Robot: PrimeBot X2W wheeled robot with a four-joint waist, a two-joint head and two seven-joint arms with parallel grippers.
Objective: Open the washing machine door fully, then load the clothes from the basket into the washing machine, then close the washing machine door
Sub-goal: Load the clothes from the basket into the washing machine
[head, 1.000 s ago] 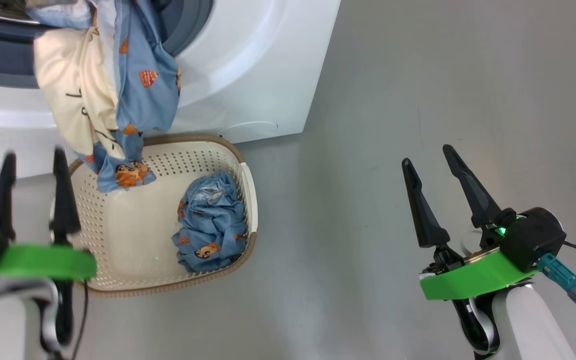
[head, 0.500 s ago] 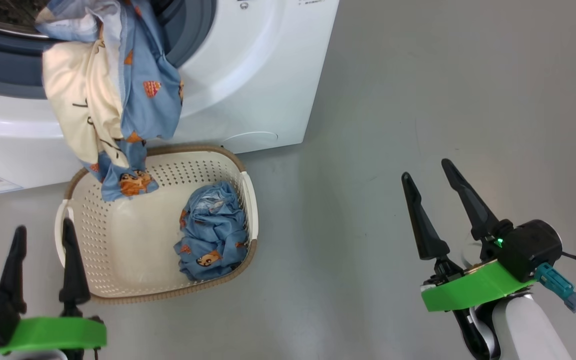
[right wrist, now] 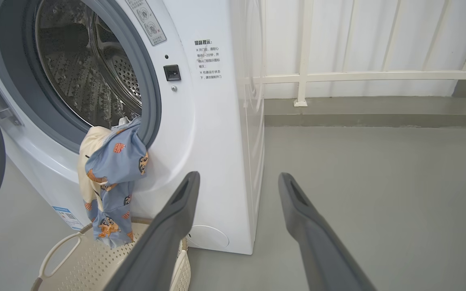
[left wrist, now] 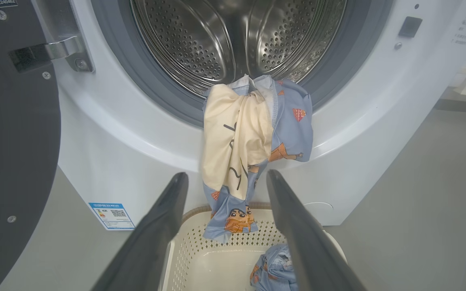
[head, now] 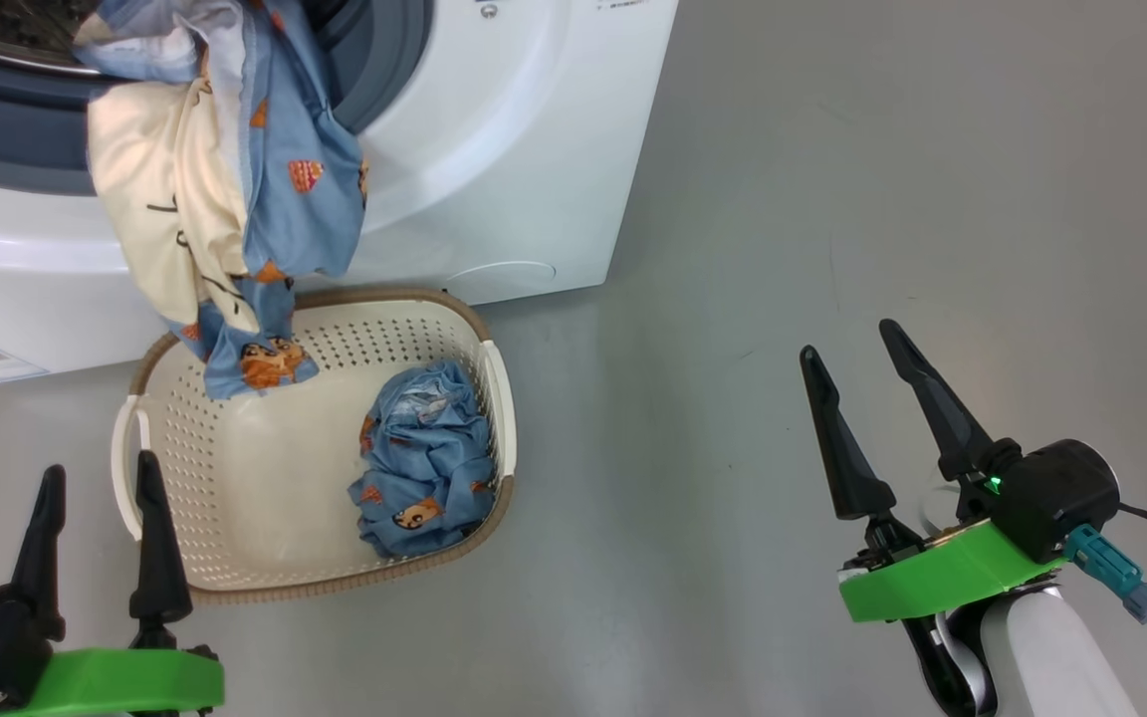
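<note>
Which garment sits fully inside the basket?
The crumpled blue garment at the basket's right end. The other garment, blue and cream, hangs out of the washing machine's drum mouth, only its lower end reaching over the basket.

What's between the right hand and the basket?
Head view: just bare grey floor between the right hand and the basket.

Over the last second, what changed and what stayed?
The left gripper drew back toward the robot, away from the basket, fingers open and empty. The head camera shifted slightly. Unchanged: right gripper open, draped garment hanging from the washing machine, bundled garment in the basket.
</note>
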